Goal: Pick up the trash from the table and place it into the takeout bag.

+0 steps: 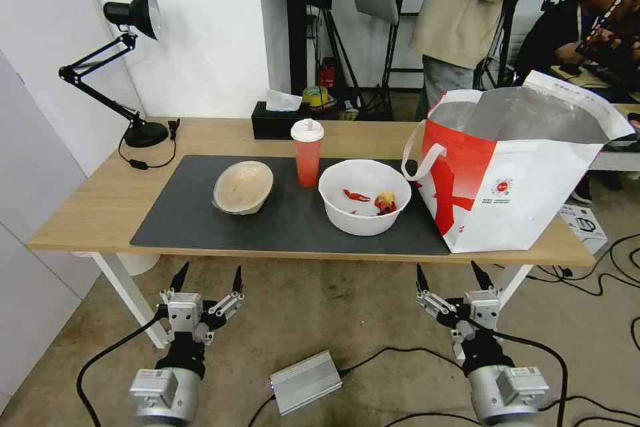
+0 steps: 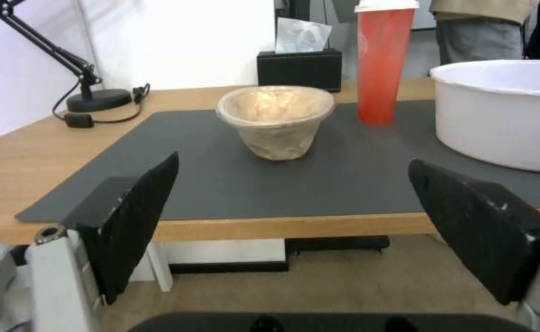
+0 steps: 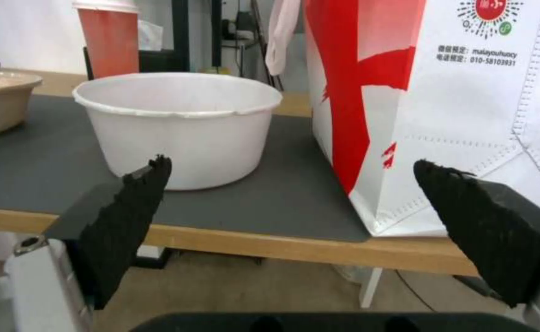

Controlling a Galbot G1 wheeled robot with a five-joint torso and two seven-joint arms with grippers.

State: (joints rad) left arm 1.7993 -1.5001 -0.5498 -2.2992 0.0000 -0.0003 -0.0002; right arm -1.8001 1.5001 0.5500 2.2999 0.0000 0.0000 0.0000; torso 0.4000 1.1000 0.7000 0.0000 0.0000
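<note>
On the dark mat of the table [image 1: 100, 207] stand three pieces of trash: a beige shallow bowl [image 1: 243, 187] [image 2: 275, 120] at the left; a red cup with a white lid [image 1: 307, 152] [image 2: 382, 60] behind the middle; and a white plastic bowl [image 1: 364, 196] [image 3: 177, 127] holding red food scraps. The takeout bag [image 1: 513, 167] [image 3: 442, 101] stands open at the table's right end, beside the white bowl. My left gripper [image 1: 208, 275] [image 2: 291, 184] and right gripper [image 1: 451, 274] [image 3: 291, 184] are open in front of the table's front edge, holding nothing.
A black tissue box [image 1: 277, 119] and a black desk lamp [image 1: 130, 67] with its cable stand at the back of the table. A silver box [image 1: 305, 381] and cables lie on the floor between my arms. People stand behind the bag.
</note>
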